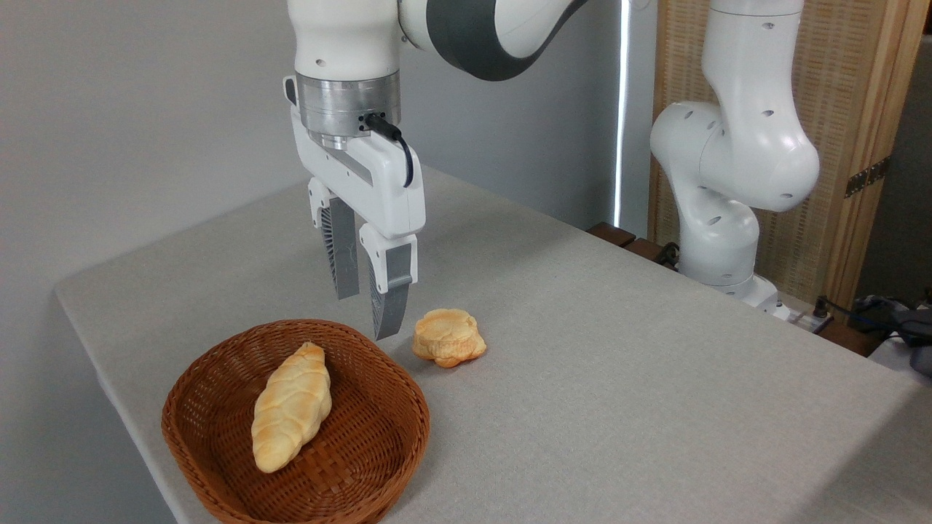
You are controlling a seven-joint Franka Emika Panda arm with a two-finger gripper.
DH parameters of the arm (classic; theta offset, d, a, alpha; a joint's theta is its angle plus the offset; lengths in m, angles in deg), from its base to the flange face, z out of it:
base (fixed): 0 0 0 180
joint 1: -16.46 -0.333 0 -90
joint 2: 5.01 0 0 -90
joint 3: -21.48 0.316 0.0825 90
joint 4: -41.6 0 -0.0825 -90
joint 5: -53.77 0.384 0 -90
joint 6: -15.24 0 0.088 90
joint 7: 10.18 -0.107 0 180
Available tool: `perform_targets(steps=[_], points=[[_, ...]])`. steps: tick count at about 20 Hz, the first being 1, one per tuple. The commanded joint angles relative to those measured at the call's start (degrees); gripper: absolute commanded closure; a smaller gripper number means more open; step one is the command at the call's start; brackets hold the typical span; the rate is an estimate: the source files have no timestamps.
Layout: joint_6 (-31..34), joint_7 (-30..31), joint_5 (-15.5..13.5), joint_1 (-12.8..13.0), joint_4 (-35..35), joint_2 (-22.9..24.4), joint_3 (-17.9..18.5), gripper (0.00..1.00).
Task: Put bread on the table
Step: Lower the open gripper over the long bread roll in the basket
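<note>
The bread (291,407), a long pale golden braided loaf, lies lengthwise inside a brown wicker basket (218,371) at the front left of the table (619,378). My gripper (368,314) hangs above the basket's far rim, behind and above the loaf and well clear of it. Its two grey ridged fingers (389,295) point down with a wide gap between them, open and holding nothing.
A small round orange-golden bun (448,337) sits on the cloth just right of the basket and the fingertips. The arm's white base (717,240) stands at the table's far right edge. The basket is close to the table's front left edge.
</note>
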Motion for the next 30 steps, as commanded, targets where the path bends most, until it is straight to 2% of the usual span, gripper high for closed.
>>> perform_targets(steps=[1,15,19,27,28,30], points=[[0.63,0.49,-0.60,0.35,0.72,0.01,0.59,0.00],[-0.43,0.22,-0.69,0.43,0.64,-0.25,0.50,0.00],[-3.76,0.40,-0.69,0.87,0.02,-0.60,0.50,0.00],[-12.99,0.66,-0.78,2.02,0.02,-6.05,-0.20,0.00],[-13.95,0.75,-1.47,2.10,0.02,-6.49,-0.20,0.00],[-14.58,3.19,-5.59,2.10,0.02,-7.02,-0.20,0.03]])
